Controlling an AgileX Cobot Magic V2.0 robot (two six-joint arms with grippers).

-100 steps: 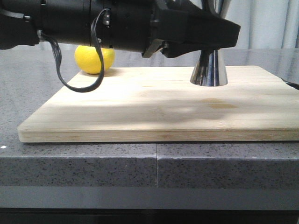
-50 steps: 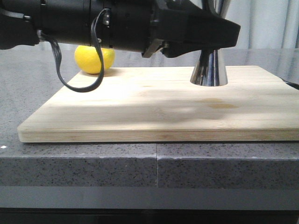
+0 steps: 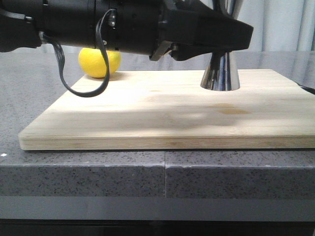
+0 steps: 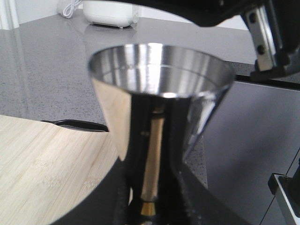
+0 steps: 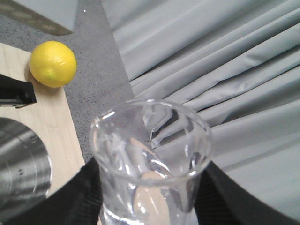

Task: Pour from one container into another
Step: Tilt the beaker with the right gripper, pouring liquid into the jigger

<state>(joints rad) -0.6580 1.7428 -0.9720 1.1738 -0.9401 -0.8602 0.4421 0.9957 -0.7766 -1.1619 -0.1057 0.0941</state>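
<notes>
No visible change from earlier frame | left hand pinching jigger waist, jigger upright on board | right hand pinching beaker above jigger | no legible writing | lemon on back corner of board.

Left arm: matte black cylindrical housing is tapering into an angular black wrist block. A black cable is looping beneath it. A silver bracket is showing small dark screws.
</notes>
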